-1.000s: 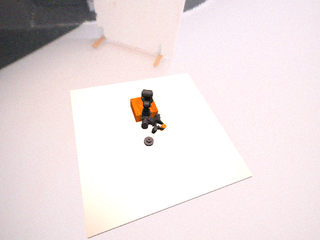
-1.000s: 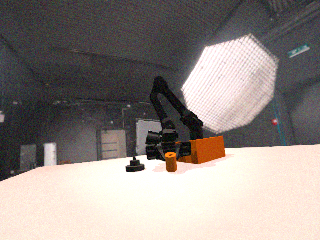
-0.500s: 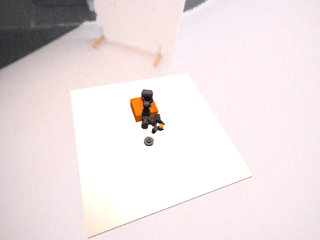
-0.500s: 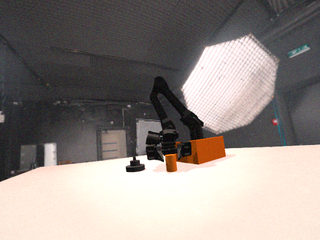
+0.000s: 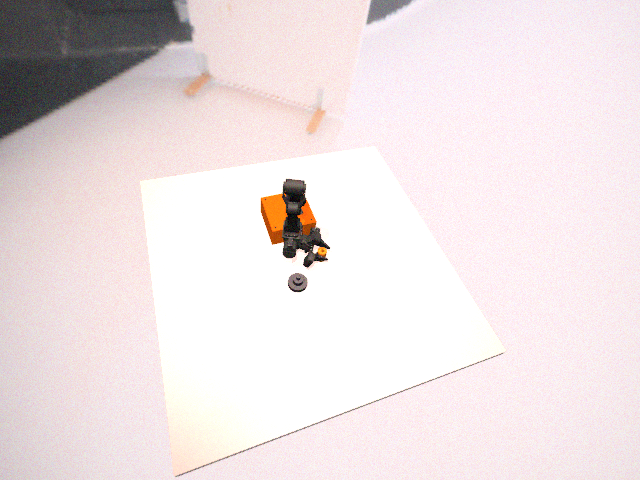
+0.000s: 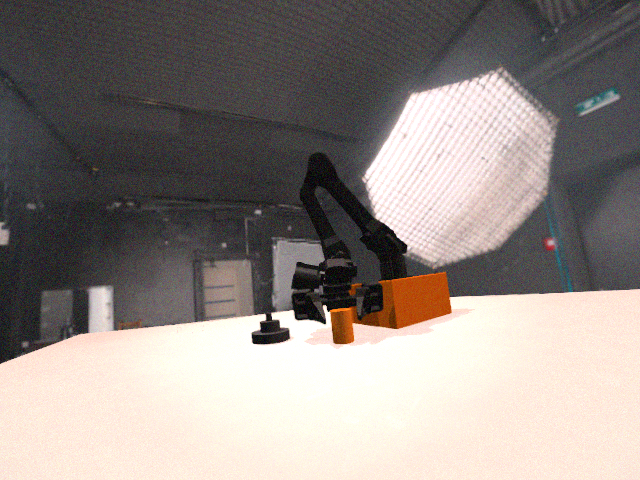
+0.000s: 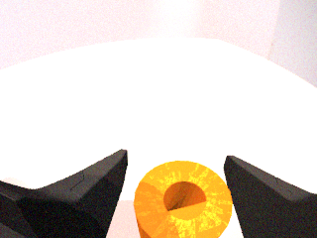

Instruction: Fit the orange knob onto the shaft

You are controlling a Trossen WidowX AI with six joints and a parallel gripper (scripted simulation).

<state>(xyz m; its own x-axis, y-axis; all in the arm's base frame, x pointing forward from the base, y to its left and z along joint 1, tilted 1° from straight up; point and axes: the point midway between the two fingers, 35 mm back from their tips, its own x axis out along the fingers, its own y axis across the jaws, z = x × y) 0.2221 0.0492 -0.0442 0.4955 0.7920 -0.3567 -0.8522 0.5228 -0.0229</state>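
The orange knob (image 5: 322,254) (image 6: 342,327) (image 7: 184,227) stands upright on the white table, its hole facing up. In the wrist view the hole's flat side is at its lower edge, sloping slightly up to the right. My gripper (image 5: 327,253) (image 6: 341,319) (image 7: 176,155) is open, with its fingers on either side of the knob. The gap is wider at the left finger; the right finger is very near the knob's rim. The dark round pedestal (image 5: 293,287) (image 6: 270,336) stands apart from the knob, with its thin shaft (image 6: 268,316) upright and bare. The shaft's flat side cannot be seen.
The orange base block (image 5: 272,209) (image 6: 421,301) is behind the gripper, beneath the arm. The white table (image 5: 310,361) (image 6: 320,413) extends around the knob and pedestal. A white panel (image 5: 279,46) stands beyond the table.
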